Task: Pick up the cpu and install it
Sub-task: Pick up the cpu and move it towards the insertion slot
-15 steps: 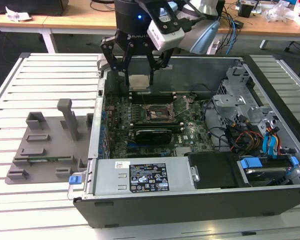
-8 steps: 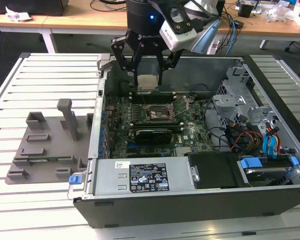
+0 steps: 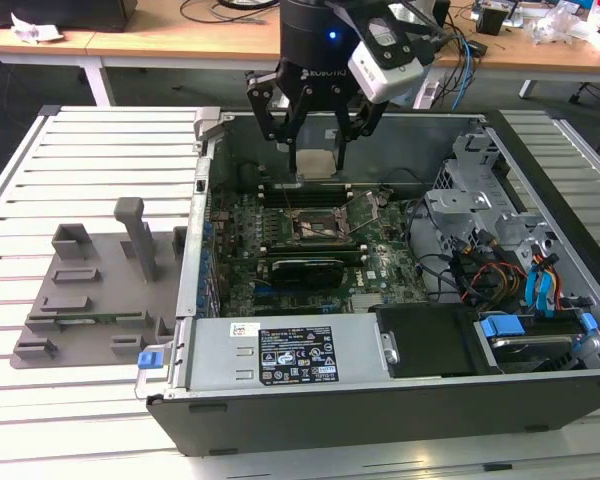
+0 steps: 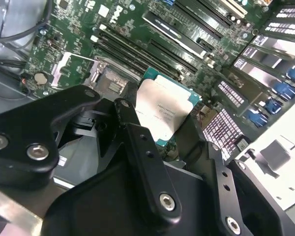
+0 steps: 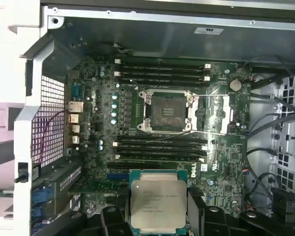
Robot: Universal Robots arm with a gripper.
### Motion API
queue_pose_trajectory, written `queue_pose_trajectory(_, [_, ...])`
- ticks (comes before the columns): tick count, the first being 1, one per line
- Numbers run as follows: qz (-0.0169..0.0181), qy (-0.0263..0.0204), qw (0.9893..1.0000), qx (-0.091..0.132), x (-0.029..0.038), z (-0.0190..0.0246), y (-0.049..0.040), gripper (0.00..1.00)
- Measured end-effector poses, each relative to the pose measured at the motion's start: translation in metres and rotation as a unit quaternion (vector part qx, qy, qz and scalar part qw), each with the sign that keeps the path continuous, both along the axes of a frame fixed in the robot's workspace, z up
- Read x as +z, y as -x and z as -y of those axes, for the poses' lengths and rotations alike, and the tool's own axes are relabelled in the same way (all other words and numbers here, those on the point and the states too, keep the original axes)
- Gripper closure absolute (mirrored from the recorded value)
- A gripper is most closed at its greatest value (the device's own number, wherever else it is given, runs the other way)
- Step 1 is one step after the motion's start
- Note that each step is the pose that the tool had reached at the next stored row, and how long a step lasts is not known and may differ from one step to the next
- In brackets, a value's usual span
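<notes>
The cpu (image 5: 157,201) lies flat between the fingers of the hand (image 3: 317,158), which is closed on its edges, silver top facing both wrist cameras. Below the hand, clear of the chip, sits the open socket (image 5: 167,110) on the motherboard (image 5: 221,147), inside the computer case (image 3: 330,400) on the slatted bench (image 3: 100,150). A grey holder tray (image 3: 80,290) rests well away from the hand, outside the case.

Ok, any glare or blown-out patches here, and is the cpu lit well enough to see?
First wrist view: the area outside the case is washed out pale pink; the cpu is evenly lit. Second wrist view: the cpu's top shines pale, and a patch beyond the case burns white. Exterior view: even light, no glare on the gripper.
</notes>
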State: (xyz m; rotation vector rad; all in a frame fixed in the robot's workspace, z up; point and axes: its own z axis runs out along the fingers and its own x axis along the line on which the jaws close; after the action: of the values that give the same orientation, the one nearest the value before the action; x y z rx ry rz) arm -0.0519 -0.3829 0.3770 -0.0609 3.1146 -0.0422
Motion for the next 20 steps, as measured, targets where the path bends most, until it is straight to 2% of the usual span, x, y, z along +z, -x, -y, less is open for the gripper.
queue_pose_trajectory(3, [0.0,0.0,1.0,0.0,0.0,0.0,-0.0127,0.45])
queue_pose_trajectory(6, [0.0,0.0,1.0,0.0,0.0,0.0,-0.0186,0.45])
queue_pose_trajectory(9, [0.0,0.0,1.0,0.0,0.0,0.0,-0.0283,0.45])
queue_pose_trajectory(15, [0.0,0.0,1.0,0.0,-0.0001,-0.0005,-0.0409,0.45])
queue_pose_trajectory(20, [0.0,0.0,1.0,-0.001,-0.0002,-0.0007,-0.0422,0.45])
